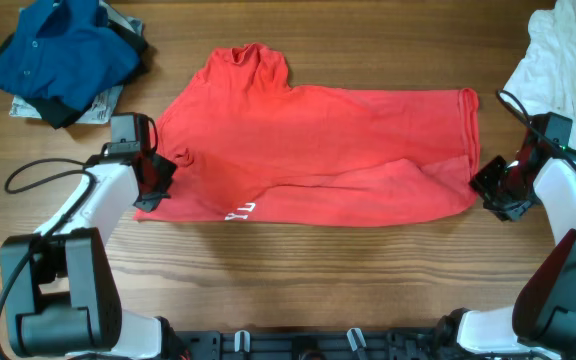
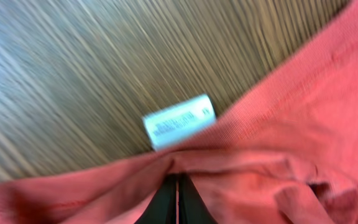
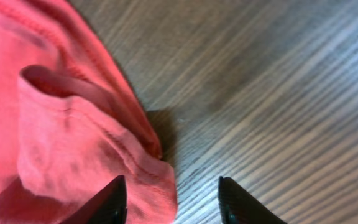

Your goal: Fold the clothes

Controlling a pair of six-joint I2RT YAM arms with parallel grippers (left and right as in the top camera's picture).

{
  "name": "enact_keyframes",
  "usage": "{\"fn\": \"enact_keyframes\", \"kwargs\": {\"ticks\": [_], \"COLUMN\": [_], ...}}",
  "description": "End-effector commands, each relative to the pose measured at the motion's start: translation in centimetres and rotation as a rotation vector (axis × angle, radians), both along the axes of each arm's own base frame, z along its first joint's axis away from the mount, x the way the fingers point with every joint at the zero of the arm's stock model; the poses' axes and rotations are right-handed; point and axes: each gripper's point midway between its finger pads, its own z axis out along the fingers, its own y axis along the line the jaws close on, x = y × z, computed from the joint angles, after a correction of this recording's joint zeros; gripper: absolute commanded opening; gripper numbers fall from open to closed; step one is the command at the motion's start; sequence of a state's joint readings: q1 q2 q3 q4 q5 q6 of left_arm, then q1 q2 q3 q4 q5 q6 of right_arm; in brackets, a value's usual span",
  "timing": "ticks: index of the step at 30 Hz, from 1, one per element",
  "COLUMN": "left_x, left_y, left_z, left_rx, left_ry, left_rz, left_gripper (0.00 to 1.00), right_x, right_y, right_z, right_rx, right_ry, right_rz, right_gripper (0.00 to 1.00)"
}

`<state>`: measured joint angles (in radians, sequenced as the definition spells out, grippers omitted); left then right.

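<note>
The red T-shirt (image 1: pixel 318 140) lies folded over and rumpled mid-bench (image 1: pixel 298 290). The left pincer (image 1: pixel 158 180) is clamped shut, apparently on the shirt's bunched edge beside the white label (image 2: pixel 179 121); that view is blurred. The right pincer (image 3: pixel 169 183) stands open at the shirt's opposite corner, holding nothing.

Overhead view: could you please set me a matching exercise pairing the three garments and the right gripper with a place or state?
Things:
1 red T-shirt
2 blue shirt
3 white garment
4 right gripper

Places or states:
A heaped at the far right corner
B open, beside a red hem
C lying across the middle
D bunched at the far left corner

Pairs: 1-C, 2-D, 3-A, 4-B
</note>
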<state>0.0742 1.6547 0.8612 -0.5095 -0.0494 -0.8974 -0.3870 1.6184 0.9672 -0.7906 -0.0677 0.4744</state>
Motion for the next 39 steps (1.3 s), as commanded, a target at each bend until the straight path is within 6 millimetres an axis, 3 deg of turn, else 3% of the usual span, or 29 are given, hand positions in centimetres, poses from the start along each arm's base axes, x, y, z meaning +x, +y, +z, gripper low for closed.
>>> {"fn": "enact_keyframes", "kwargs": {"ticks": [1,4,6,8,12,13,17,21,26,28,30,31,34,36,39], "left_x": [-1.0,-1.6,-1.9,-1.9,-1.6,-1.5,-1.3,-1.3,-1.9,-2.0,-2.2,-2.4,-2.7,-2.7,-2.7], "left_y": [2.6,4.0,4.9,5.1,4.0,3.7,3.6,3.6,3.5,3.3,2.6,2.5,2.5,2.4,2.4], "left_z": [0.4,0.3,0.3,0.3,0.2,0.3,0.8,0.8,0.6,0.6,0.5,0.5,0.4,0.4,0.4], "left_rx": [0.057,0.055,0.053,0.053,-0.005,-0.021,-0.019,-0.008,-0.013,-0.026,-0.059,-0.064,-0.067,-0.070,-0.070], "left_ry": [0.009,0.025,0.026,0.025,0.018,0.013,-0.005,-0.001,0.022,0.028,0.033,0.042,0.056,0.056,0.056], "left_rz": [0.074,0.124,0.153,0.159,0.124,0.100,0.094,0.051,0.051,0.048,0.036,0.036,0.036,0.035,0.034], "left_gripper": [0.04,0.04,0.04,0.04,0.04,0.04,0.04,0.05,0.09,0.12,0.13,0.14,0.14,0.14,0.15], "right_x": [2.2,2.2,1.9,1.6,1.1,0.9,1.8,2.4,-2.3,-2.4,-1.8,-1.8,-0.6,-0.9,-1.1], "right_y": [3.1,3.9,4.1,4.2,3.8,3.3,2.0,1.6,-2.4,-2.0,-1.3,-1.0,1.1,2.3,2.6], "right_z": [0.5,0.3,0.1,-0.2,-1.4,-1.8,-1.2,1.2,1.7,1.4,0.3,-0.5,-2.9,-3.7,-3.8], "right_rx": [0.151,0.177,0.183,0.187,0.163,0.139,0.091,0.093,-0.136,-0.113,-0.071,-0.047,0.095,0.156,0.167], "right_ry": [-0.131,-0.144,-0.134,-0.126,-0.114,-0.096,-0.110,-0.088,0.152,0.152,0.110,0.088,-0.043,-0.059,-0.058], "right_rz": [0.221,0.254,0.253,0.251,0.194,0.145,0.084,0.063,-0.136,-0.140,-0.139,-0.143,-0.076,-0.067,-0.067], "right_gripper": [0.61,0.75,0.73,0.64,0.12,0.04,0.04,0.04,0.05,0.53,0.77,0.80,0.81,0.70,0.51]}}
